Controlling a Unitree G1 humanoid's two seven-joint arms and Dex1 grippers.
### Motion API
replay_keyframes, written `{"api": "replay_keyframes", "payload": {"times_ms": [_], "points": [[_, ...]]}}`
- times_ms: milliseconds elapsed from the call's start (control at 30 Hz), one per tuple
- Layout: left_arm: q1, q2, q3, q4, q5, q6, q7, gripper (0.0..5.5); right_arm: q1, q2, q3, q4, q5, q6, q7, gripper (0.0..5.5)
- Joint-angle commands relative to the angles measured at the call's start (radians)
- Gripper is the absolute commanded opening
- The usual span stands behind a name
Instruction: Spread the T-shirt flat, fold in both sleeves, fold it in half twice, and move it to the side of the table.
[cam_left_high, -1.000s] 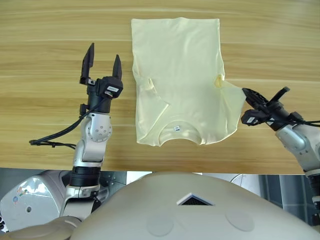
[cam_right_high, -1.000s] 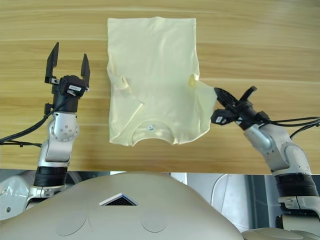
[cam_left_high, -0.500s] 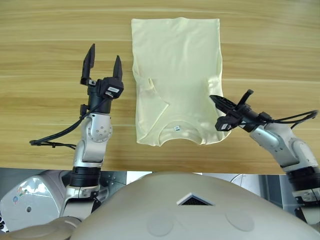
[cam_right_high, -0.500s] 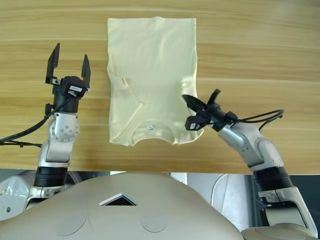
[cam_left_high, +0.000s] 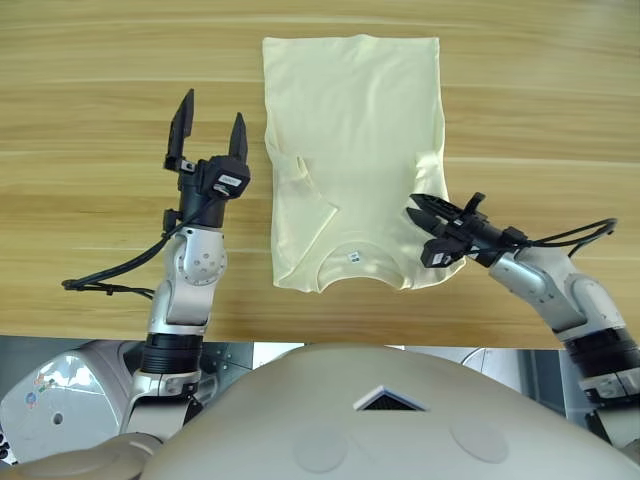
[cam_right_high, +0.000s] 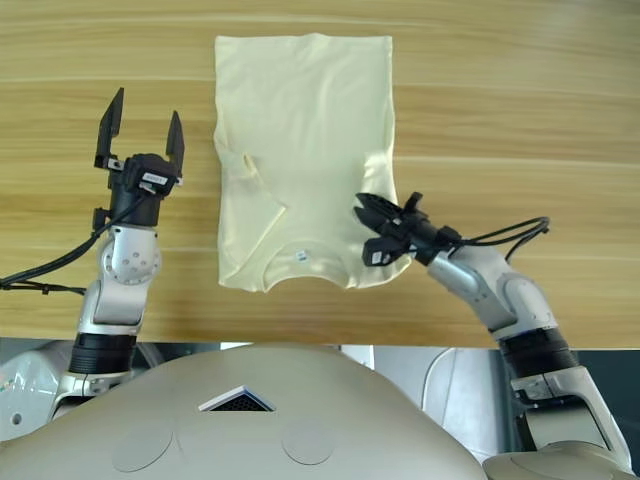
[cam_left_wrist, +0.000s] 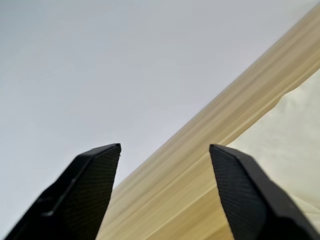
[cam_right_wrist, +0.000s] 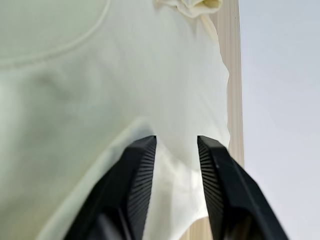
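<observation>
We see a wooden table (cam_left_high: 100, 80) running across the whole view, and on it, about midway between the two arms, the pale yellow T-shirt (cam_left_high: 350, 110). It lies flat, with its hem toward the far edge and its collar (cam_left_high: 350, 275) toward the robot. The left arm stands over the table just beside the shirt's left edge without touching the cloth. The right arm comes in low from the right, with its wrist over the shirt's near right corner. The left gripper (cam_left_high: 211, 108) points away from the robot, its two black fingers (cam_left_wrist: 85, 190) spread wide with nothing between them. From its wrist we see the table's wood and a bit of the shirt's edge past the tips. The right gripper (cam_left_high: 418, 212) sits over the shirt's right side, its fingers (cam_right_wrist: 140, 180) opening and letting go of the right sleeve (cam_left_high: 443, 272), which is carried in over the body. The left sleeve (cam_left_high: 300, 185) already lies folded inward across the chest. Inside the collar is a small white label (cam_left_high: 352, 257).
</observation>
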Motion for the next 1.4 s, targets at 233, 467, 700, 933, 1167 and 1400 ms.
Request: {"api": "replay_keyframes", "payload": {"times_ms": [233,467,700,933,1167,1400], "points": [[-0.004,0.012,-0.010,0.021,0.004,-0.014,0.003,3.32,0.037,0.034,-0.143,-0.054,0.212,0.023,-0.032,2.74],[-0.014,0.021,-0.003,0.030,0.004,-0.021,0.004,3.32,0.180,-0.068,-0.438,0.018,0.400,-0.018,-0.009,2.74],[0.003,0.121,0.037,0.019,0.005,-0.043,-0.032,3.32,0.239,-0.043,-0.312,0.051,0.258,-0.054,0.026,2.74],[0.004,0.136,0.040,0.031,0.001,-0.049,-0.029,3.32,0.236,-0.022,-0.246,0.081,0.179,-0.050,-0.001,2.74],[0.003,0.136,0.038,0.034,-0.002,-0.052,-0.029,3.32,0.222,-0.015,-0.208,0.091,0.131,-0.036,-0.029,2.74],[0.015,0.135,0.037,0.027,-0.002,-0.049,-0.032,3.32,0.354,-0.091,-0.271,-0.027,0.168,-0.010,0.038,2.74]]}}
